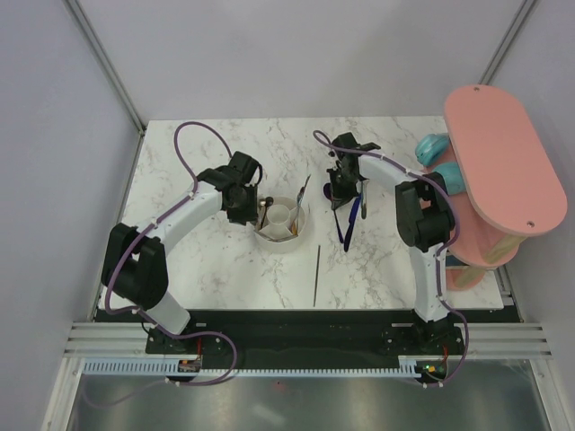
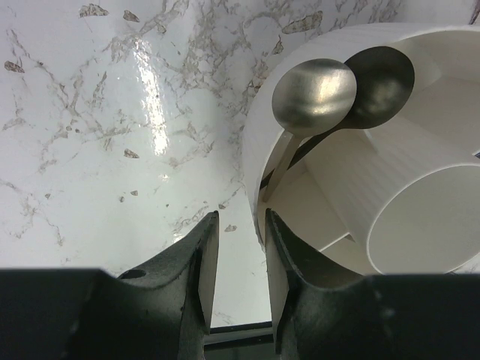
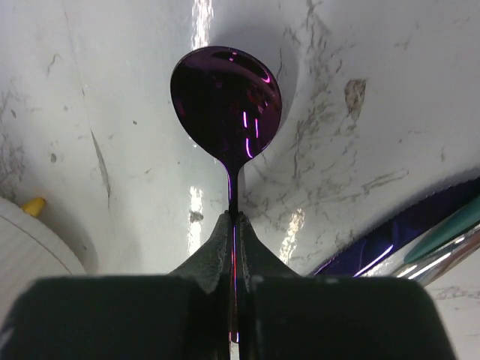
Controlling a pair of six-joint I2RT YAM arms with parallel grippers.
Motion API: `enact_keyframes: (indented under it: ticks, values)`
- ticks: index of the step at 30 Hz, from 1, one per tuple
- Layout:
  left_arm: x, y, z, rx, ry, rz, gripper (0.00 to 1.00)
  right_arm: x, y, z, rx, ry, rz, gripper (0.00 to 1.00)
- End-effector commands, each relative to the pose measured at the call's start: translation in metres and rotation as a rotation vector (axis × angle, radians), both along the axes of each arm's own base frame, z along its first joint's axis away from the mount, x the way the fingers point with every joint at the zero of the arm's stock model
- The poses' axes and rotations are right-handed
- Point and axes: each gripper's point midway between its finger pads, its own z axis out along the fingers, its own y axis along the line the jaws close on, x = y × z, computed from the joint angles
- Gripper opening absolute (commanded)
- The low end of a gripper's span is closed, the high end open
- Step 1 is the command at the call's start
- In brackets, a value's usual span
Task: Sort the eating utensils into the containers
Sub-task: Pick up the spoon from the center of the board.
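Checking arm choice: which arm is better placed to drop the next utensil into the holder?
Right. Right gripper holds the purple spoon; left gripper sits open, empty, beside the white holder.

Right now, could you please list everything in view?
holder: one, white, table centre
spoons: two, one silver, one dark, standing in holder
slim utensil: one, silver, leaning in holder
purple spoon: one, in right tool
blue utensil: one, lying right of holder
stick: one, dark, lying near holder
board: one, pink, far right
teal items: two, beside board
table: one, white marble
left tool: one, black, open, beside holder
right tool: one, black, shut on purple spoon
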Motion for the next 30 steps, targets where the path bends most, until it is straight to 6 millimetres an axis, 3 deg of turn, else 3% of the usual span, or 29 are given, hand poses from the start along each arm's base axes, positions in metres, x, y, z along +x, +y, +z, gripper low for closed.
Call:
enact_keyframes:
  ticks: [1, 7, 13, 18, 23, 27, 30]
  values:
    - [0.015, -0.008, 0.015, -0.037, -0.053, 0.018, 0.38, -0.012, -0.002, 0.029, 0.022, -0.035, -0.001, 0.0]
    - [0.016, -0.01, 0.012, -0.04, -0.053, 0.012, 0.38, -0.024, 0.001, 0.028, 0.032, -0.061, 0.019, 0.0]
    - [0.012, -0.007, 0.007, -0.04, -0.056, 0.016, 0.38, -0.032, 0.005, 0.045, 0.076, -0.101, 0.043, 0.0]
    - [0.01, -0.008, 0.003, -0.055, -0.053, 0.021, 0.38, -0.045, 0.009, 0.031, 0.104, -0.06, 0.056, 0.0]
    - [0.011, -0.01, 0.004, -0.064, -0.063, 0.026, 0.38, -0.046, 0.009, 0.035, 0.106, -0.082, 0.067, 0.0]
    - [0.01, -0.009, 0.003, -0.059, -0.06, 0.024, 0.38, -0.05, 0.012, 0.022, 0.126, -0.081, 0.071, 0.0]
    - [0.011, -0.007, 0.008, -0.061, -0.08, 0.029, 0.38, -0.049, 0.015, 0.03, 0.156, -0.108, 0.06, 0.0]
